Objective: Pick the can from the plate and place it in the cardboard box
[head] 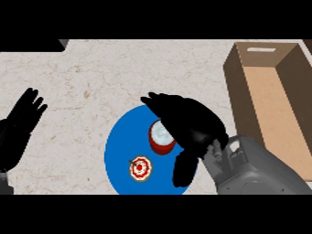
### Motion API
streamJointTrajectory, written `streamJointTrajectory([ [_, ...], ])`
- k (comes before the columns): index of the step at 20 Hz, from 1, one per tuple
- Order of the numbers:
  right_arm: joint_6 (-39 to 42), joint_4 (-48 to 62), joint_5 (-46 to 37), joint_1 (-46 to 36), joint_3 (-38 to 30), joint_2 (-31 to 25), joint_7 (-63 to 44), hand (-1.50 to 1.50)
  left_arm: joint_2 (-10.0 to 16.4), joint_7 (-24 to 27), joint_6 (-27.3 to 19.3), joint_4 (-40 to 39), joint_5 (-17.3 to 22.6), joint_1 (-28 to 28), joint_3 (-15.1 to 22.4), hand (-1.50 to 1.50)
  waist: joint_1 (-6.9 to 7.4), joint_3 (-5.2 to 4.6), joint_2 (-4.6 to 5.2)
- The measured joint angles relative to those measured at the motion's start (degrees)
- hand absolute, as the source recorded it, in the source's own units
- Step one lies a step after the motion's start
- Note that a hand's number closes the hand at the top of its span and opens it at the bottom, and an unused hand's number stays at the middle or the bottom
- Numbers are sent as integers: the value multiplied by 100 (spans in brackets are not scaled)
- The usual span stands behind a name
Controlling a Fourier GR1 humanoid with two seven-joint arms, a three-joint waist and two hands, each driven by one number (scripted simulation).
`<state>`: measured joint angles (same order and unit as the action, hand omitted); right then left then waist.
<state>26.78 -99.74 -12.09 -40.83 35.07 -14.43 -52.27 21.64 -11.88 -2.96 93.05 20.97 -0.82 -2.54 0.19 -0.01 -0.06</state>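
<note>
One can | on plate | half hidden beneath right hand

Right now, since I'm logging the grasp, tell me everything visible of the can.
The can is short, with a red wall and a pale grey top. It stands upright on the blue plate, right of centre. The right robot hand arches over it and hides its right side; contact cannot be told.

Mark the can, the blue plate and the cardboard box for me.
can [159, 132]: head view, on its pale top face.
blue plate [121, 146]: head view, on its bare left part.
cardboard box [280, 105]: head view, on its bare inner floor.
</note>
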Motion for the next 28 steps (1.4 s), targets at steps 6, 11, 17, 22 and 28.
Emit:
streamJointTrajectory([
  [6, 224, 280, -442, -30, -9, 283, 101, -150, -128, 29, 86, -52, -122, -7, -56, 0, 3, 0, 2],
  [11, 414, 487, -741, 34, -65, 471, 189, -150, -167, -28, 178, -70, -163, -71, -146, 0, 4, 0, 3],
  [17, 514, 634, -1154, 230, 0, 779, 155, -150, -224, -139, 219, 112, -208, 9, -254, 0, 4, 0, 0],
  [22, 704, 745, -1445, 368, -97, 872, 265, -150, -277, -227, 304, 194, -227, 43, -329, 0, 2, 0, 1],
  [28, 942, 959, -1737, 430, -253, 1040, 390, -150, -353, -242, 405, 206, -301, 54, -396, 0, 2, 0, 1],
])
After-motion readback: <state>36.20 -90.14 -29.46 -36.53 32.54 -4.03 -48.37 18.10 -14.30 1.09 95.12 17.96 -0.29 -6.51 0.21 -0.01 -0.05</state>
